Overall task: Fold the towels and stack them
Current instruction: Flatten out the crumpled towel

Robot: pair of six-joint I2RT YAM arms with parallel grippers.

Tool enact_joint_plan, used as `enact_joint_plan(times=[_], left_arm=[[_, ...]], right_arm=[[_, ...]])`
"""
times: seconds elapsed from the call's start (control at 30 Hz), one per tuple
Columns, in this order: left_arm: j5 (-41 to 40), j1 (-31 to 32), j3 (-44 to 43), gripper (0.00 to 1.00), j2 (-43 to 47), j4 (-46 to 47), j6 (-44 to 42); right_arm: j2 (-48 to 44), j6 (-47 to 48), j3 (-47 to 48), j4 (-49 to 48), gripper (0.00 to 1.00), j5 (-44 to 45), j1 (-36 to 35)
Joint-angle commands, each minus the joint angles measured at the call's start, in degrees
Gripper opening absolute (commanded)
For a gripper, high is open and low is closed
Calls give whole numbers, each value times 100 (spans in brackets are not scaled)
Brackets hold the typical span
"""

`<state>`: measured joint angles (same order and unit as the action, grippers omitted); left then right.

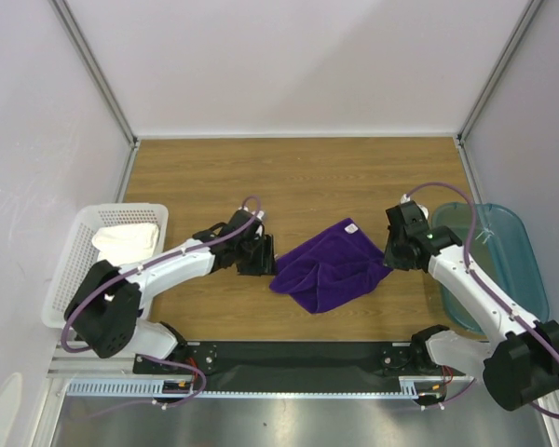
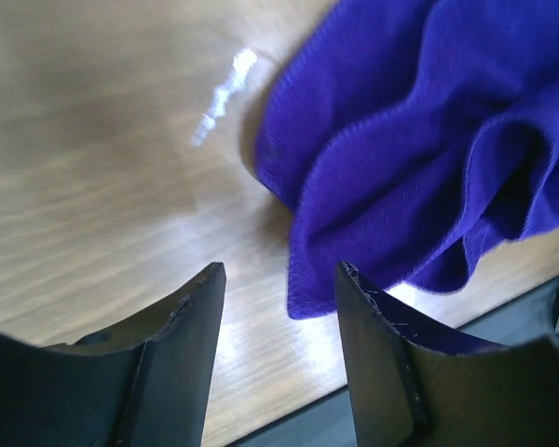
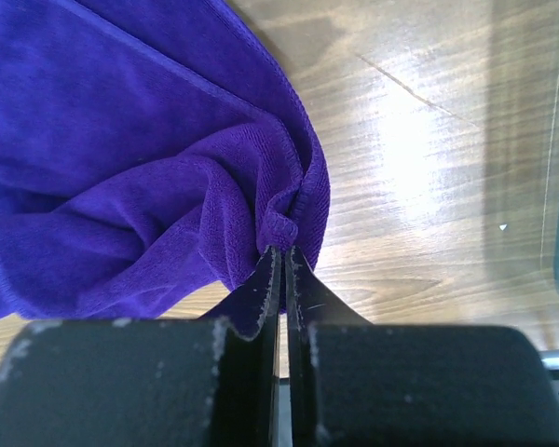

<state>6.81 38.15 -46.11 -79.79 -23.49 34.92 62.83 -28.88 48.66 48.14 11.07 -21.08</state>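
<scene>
As the right claw (image 3: 281, 253) pinches the purple towel (image 1: 331, 270), left claw (image 2: 279, 275) gapes — wooden table (image 1: 307, 177), white walls (image 1: 298, 65).

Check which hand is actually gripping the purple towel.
The right hand: shut on a bunched edge of the purple towel. The left hand is open at the towel's opposite side, not gripping it.

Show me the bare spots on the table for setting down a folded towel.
The far half of the table, between the purple towel and back wall, is bare. Crowded: the middle, where left gripper and right gripper flank that towel.
</scene>
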Motion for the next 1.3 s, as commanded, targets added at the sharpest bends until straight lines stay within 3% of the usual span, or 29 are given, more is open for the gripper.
enact_joint_plan(times=[0.0, 0.2, 0.37, 0.47, 0.5, 0.6, 0.67, 0.77, 0.8, 0.87, 0.97, 1.13, 1.27], left_arm=[[480, 271, -250, 57, -54, 37, 58], [629, 491, 225, 61, 34, 301, 436], [270, 632, 427, 53, -80, 344, 595], [-3, 641, 445, 36, -46, 494, 639], [-82, 641, 427, 23, -46, 555, 657], [-478, 632, 69, 0, 103, 355, 569], [-837, 632, -152, 0, 279, 179, 447], [-1681, 623, -591, 0, 683, -357, 192], [-1926, 623, -732, 0, 745, -628, 147], [-1982, 623, -751, 0, 868, -841, 68], [-1701, 632, -357, 0, 1061, -807, 85], [-1499, 659, 488, 0, 1545, -772, 305], [-1481, 659, 778, 0, 1835, -772, 419]], right_arm=[[142, -74, 214, -24, 0, -8, 25], [160, -73, 214, 2, 0, -167, 25], [54, -47, 249, 64, 0, -210, 25], [-25, -56, 354, 134, 0, -272, 25], [-42, -47, 380, 143, 0, -316, 25], [-130, -56, 442, 248, 0, -386, 25], [-174, -65, 521, 327, 6, -447, 25], [-122, -117, 801, 547, 36, -605, 25], [-78, -144, 916, 669, 52, -650, 25], [79, -188, 1301, 749, 60, -659, 16], [378, -153, 1628, 627, 62, -755, 25], [1020, -196, 1725, -611, 63, -1299, -115], [1959, -337, 1962, -1254, 64, -907, -580]])
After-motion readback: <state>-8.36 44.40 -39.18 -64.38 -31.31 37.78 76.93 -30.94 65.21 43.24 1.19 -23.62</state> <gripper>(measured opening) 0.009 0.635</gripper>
